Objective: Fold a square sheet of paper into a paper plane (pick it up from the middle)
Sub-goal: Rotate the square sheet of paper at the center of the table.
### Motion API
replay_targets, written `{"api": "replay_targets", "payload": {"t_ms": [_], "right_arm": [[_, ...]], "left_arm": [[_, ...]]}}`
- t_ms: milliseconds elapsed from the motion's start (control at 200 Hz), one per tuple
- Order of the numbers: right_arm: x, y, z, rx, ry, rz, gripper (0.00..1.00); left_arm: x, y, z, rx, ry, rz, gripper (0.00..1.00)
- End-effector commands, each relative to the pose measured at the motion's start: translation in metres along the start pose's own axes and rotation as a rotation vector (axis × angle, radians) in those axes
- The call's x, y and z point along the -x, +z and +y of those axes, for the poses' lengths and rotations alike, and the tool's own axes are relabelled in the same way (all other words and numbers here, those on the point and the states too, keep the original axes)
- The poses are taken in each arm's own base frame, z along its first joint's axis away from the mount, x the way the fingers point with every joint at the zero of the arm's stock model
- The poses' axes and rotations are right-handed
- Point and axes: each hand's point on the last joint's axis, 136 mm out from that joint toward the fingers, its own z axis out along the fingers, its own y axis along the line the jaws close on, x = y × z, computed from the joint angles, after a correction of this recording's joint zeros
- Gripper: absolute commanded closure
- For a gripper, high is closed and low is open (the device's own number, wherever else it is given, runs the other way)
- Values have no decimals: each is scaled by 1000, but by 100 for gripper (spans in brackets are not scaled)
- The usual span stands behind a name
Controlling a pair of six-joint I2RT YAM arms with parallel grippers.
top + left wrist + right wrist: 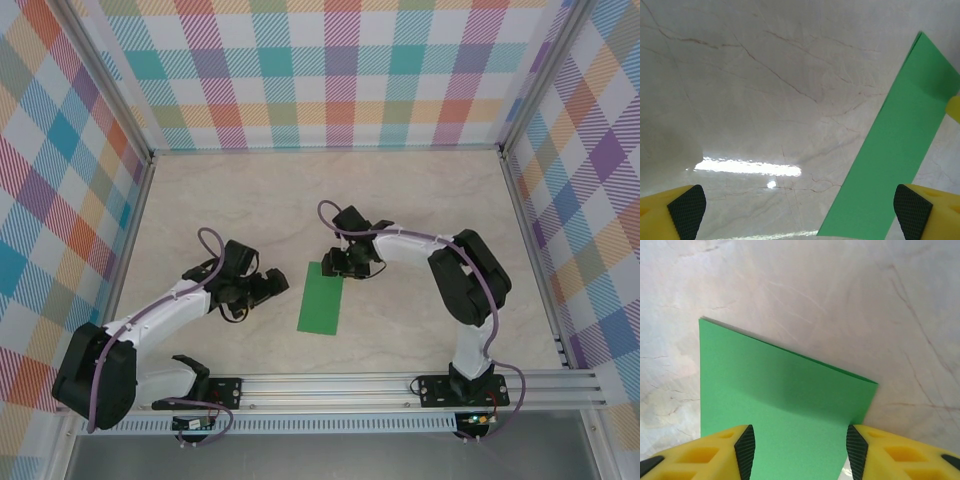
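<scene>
The square sheet of paper (321,298) lies flat on the marble tabletop as a narrow bright green rectangle, apparently doubled over. In the right wrist view, two layers show along the far edge of the paper (785,395). My right gripper (336,264) hovers over the sheet's far end, open, and its fingers (746,447) span only part of the width of the strip. My left gripper (272,286) sits just left of the sheet, open and holding nothing. In the left wrist view, the paper (895,150) runs diagonally past the right finger pad (912,210).
The beige marble table (230,200) is ringed by plaid walls with metal posts. An aluminium rail (350,385) holding both arm bases runs along the near edge. A yellow tip of the right gripper's finger (955,107) shows over the sheet.
</scene>
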Motion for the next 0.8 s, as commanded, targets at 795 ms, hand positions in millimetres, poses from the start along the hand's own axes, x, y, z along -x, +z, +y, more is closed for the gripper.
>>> {"api": "replay_targets", "payload": {"t_ms": [795], "right_arm": [[2,26,-36,-89,122,50,52]], "left_arm": [[-52,14,-26,-108,-71,132,14]]}}
